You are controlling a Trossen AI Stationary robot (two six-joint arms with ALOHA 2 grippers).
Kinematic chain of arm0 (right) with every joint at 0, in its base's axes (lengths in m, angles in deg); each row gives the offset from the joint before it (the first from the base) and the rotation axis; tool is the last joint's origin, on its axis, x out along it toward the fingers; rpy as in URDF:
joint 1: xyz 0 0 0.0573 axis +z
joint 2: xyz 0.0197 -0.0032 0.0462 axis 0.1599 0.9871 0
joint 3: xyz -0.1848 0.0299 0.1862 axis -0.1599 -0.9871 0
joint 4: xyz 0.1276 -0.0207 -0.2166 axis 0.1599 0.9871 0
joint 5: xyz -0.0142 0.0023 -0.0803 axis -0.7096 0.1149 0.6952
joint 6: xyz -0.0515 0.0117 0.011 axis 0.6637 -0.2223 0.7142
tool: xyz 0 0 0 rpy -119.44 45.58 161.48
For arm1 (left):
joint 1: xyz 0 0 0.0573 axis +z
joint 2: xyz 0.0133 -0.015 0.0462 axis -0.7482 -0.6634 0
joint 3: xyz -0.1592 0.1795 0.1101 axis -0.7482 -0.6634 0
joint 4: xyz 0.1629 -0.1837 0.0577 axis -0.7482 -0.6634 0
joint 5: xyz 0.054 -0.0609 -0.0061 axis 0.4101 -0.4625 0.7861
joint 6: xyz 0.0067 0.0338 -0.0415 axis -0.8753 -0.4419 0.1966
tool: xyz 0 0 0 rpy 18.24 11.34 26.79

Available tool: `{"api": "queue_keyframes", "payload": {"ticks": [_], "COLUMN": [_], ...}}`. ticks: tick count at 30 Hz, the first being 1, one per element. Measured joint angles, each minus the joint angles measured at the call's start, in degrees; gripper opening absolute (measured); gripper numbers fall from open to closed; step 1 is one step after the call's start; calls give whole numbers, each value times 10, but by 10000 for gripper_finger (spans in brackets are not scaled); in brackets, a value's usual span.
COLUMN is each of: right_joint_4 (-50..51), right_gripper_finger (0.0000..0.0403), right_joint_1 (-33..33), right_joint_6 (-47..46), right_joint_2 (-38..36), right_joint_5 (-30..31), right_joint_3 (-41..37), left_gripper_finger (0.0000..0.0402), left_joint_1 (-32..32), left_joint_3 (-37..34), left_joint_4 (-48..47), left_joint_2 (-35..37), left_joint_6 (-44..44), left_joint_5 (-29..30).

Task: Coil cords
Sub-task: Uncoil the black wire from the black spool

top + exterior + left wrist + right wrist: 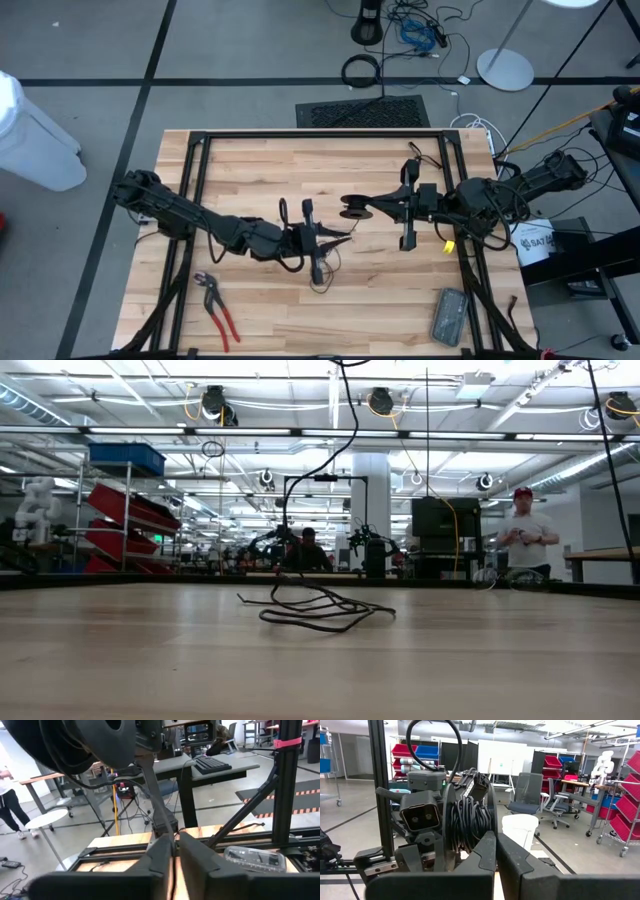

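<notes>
Loose cord lies in loops at the middle of your table, one strand rising to the left gripper, whose fingers are pinched narrowly on it. Just beyond, your right gripper, clamped tight, holds the cord-wound reel aloft.

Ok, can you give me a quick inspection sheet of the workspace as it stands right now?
Surface: wooden table, inside a black frame.
Job's things: spool wound with black cord; loose cord lying tangled on the table.
Clutter: red-handled pliers and grey case near the front edge.
Grippers: left hand mid-table over the loose cord; right hand shut, tips at the spool.
Cables: black cable ring and blue cable on the floor beyond the table.
Surroundings: person standing far behind; workshop benches and red bins.
</notes>
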Motion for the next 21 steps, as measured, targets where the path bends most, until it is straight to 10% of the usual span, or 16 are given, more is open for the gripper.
{"api": "queue_keyframes", "payload": {"ticks": [21], "right_joint_4": [6], "right_gripper_finger": [0], "right_joint_1": [0], "right_joint_6": [0], "right_joint_2": [0], "right_joint_5": [0], "right_joint_3": [0], "left_gripper_finger": [4], "left_joint_1": [-54], "left_joint_3": [0], "left_joint_4": [-93], "left_joint_2": [75], "left_joint_6": [-25], "left_joint_5": [120]}}
